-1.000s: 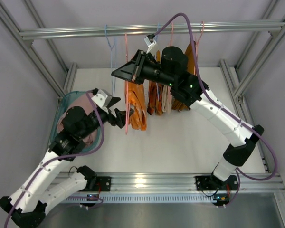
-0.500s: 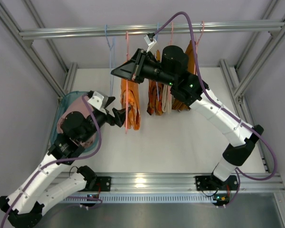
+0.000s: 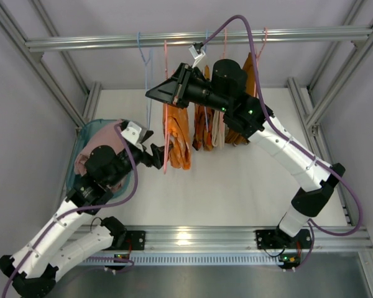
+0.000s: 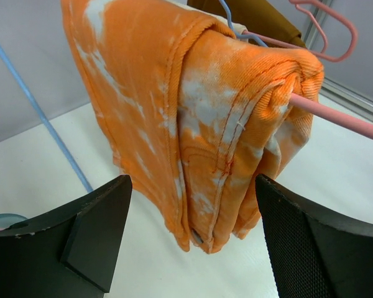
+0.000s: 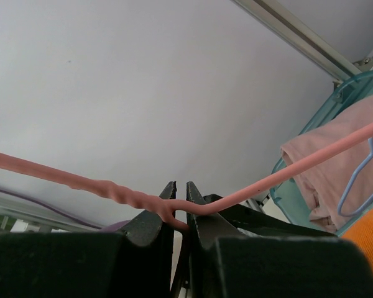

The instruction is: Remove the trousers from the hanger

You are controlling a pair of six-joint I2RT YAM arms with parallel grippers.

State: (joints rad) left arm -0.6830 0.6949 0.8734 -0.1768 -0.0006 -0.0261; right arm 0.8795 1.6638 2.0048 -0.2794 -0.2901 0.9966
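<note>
The bright orange trousers [image 3: 177, 138] with white patches hang folded over the bar of a pink hanger [image 3: 165, 68] on the top rail. In the left wrist view they [image 4: 211, 124] fill the middle, draped over the pink bar [image 4: 342, 118]. My left gripper [image 3: 156, 153] is open just left of their lower end, with its fingers [image 4: 81, 230] apart and the cloth hanging beyond and above the gap. My right gripper [image 3: 156, 93] is shut on the hanger's twisted neck [image 5: 174, 208]. The pale pink trousers [image 3: 87, 158] lie in the teal basket [image 3: 81, 131].
More garments, dark brown and patterned orange, hang on hangers [image 3: 214, 127] right of the orange pair, behind my right arm. An empty blue hanger [image 3: 146, 65] hangs to the left. Metal frame posts stand at both sides of the white table [image 3: 236, 186].
My left gripper edged up toward the orange trousers and then back down a little. The trousers swayed slightly left and back. My right gripper kept its hold on the hanger.
</note>
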